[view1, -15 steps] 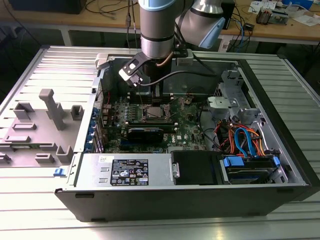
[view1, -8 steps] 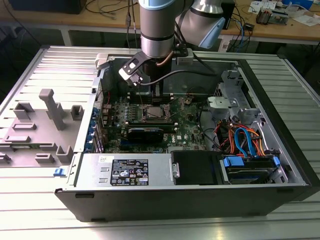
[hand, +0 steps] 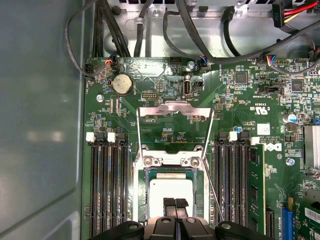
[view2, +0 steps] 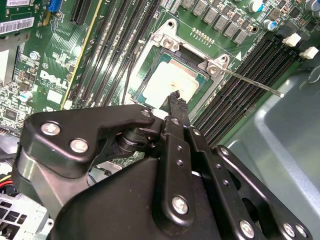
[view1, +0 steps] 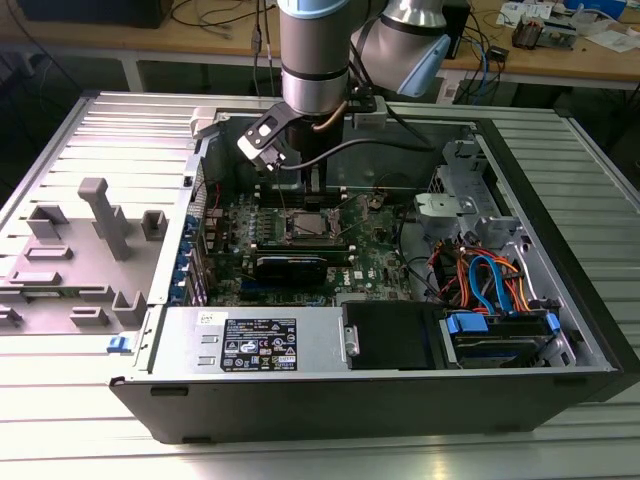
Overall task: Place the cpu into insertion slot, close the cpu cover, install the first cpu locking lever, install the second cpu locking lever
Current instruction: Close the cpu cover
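The cpu (hand: 171, 187) lies flat in the slot (hand: 141, 190) on the green board (hand: 240, 100). The hand (hand: 175, 202) is right over it. Its two fingers are pressed together, with nothing between them. The cover (hand: 175, 111) is flipped up, off the slot.

The cpu (hand: 171, 190) is shown in pale silver-grey, ringed by the dark frame of the insertion slot (hand: 172, 173). The circuit board (hand: 240, 100) is washed in green and striped by black memory slots (hand: 235, 190). The cpu cover (hand: 174, 107) is seen in bright silver, the gripper (hand: 175, 202) in black. Orange and blue are picked out on the cables (view1: 490, 285).
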